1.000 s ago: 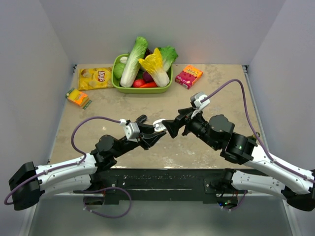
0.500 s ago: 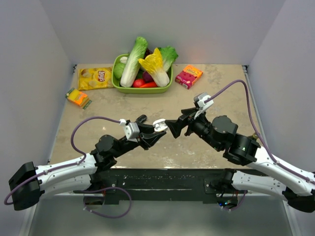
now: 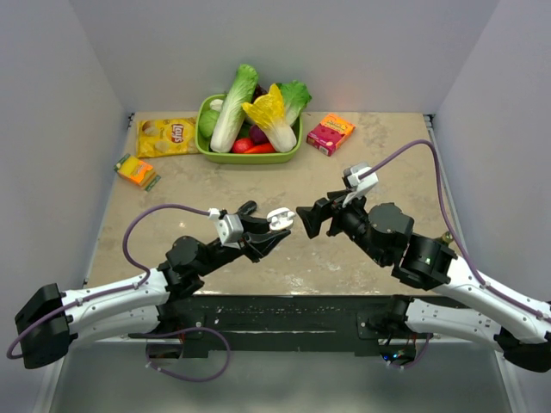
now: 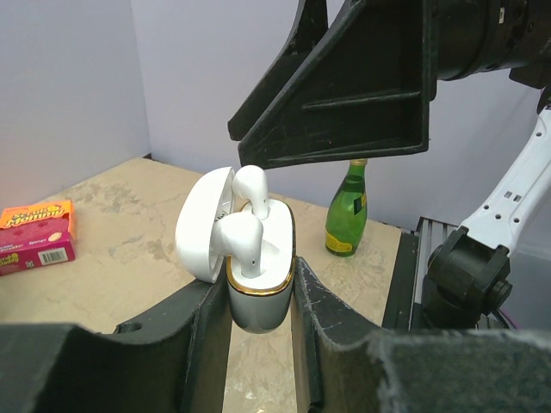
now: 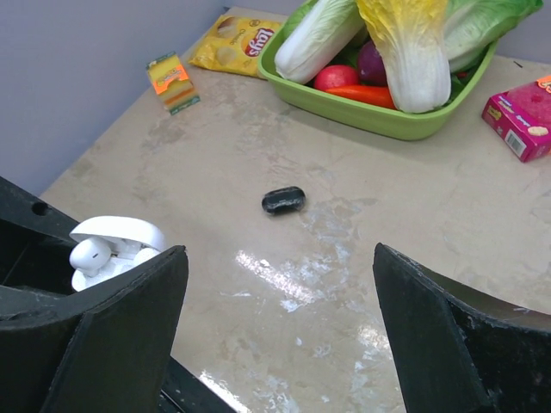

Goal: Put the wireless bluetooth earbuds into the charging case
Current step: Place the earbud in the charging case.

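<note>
Open white charging case (image 4: 258, 310), lid tipped back.
Two white earbuds (image 4: 244, 239) stand stems-down in its gold-rimmed body; the case sits upright, pinched in the left gripper (image 4: 260, 284).

Out past the right fingers (image 5: 112, 327), in line with the gap between them, a small black oval object (image 5: 283, 200) lies on the beige table (image 5: 413, 241). Farther off stands a green tray (image 5: 387, 129) piled with cabbages (image 5: 314, 39), a red tomato (image 5: 336, 77) and a purple onion (image 5: 372, 62), with a pink box (image 5: 521, 116) near it. Beyond the finger on that view's left lie a yellow chip bag (image 5: 237, 39) and an orange packet (image 5: 172, 82), and beyond the left fingers (image 4: 198, 335) a green bottle (image 4: 347, 209) stands upright.
</note>
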`<state>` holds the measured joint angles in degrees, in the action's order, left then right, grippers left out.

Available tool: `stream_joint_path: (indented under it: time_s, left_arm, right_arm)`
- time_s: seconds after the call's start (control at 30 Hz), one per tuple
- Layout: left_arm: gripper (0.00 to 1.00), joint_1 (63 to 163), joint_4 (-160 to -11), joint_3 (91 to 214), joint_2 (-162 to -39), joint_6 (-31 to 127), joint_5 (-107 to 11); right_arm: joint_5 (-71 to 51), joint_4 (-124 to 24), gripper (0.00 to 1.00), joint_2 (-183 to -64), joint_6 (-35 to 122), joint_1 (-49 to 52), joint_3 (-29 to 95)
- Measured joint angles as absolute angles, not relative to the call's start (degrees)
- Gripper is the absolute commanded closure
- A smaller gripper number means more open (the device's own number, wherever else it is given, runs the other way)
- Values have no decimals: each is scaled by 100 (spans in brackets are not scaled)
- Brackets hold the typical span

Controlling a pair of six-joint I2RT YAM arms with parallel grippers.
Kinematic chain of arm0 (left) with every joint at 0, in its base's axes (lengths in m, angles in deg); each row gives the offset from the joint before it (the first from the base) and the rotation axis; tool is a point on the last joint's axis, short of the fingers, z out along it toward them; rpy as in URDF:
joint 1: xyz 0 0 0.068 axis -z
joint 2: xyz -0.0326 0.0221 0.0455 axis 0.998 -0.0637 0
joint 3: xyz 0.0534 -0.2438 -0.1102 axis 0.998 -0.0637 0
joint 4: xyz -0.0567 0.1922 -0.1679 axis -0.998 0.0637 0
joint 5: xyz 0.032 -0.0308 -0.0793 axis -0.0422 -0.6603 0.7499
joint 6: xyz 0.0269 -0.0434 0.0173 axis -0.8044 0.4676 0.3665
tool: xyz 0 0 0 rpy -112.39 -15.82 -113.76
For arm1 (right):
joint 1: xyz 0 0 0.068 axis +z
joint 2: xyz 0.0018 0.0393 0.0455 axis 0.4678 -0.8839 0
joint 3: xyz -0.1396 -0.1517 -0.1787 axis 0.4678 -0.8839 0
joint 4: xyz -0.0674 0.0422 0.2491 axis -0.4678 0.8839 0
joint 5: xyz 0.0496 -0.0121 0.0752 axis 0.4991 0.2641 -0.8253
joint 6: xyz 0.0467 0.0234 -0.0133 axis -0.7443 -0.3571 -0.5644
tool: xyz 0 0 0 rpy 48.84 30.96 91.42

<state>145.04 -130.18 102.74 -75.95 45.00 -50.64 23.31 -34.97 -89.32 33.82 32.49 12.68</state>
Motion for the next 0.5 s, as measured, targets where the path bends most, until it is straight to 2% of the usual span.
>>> stream_joint_path:
  time_s: [0.5]
  left_arm:
    - [100,14504,-13021,10274,-7580,4498,-5086]
  right_arm:
    - [2132,-3427,11,-8950,3329,3249,1268]
